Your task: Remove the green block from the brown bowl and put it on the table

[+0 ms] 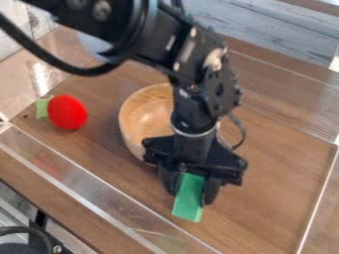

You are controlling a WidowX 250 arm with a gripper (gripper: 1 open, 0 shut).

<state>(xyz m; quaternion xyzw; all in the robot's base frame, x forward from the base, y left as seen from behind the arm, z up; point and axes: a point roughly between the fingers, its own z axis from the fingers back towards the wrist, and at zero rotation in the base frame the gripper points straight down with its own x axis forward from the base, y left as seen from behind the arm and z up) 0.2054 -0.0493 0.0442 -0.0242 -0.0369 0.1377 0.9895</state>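
Note:
My gripper (195, 183) points down in front of the brown bowl (143, 121), shut on the green block (191, 198). The bright green bar sticks out below the black fingers, tilted, with its lower end close to the table (284, 149). Whether that end touches the wood I cannot tell. The block is outside the bowl, just past its near rim. The arm covers the bowl's right side, and the part of its inside that shows holds nothing.
A red ball (66, 112) lies on the table to the left of the bowl. A clear acrylic wall (93, 184) runs along the near edge, close to the block's lower end. Bare wood lies to the right of the arm.

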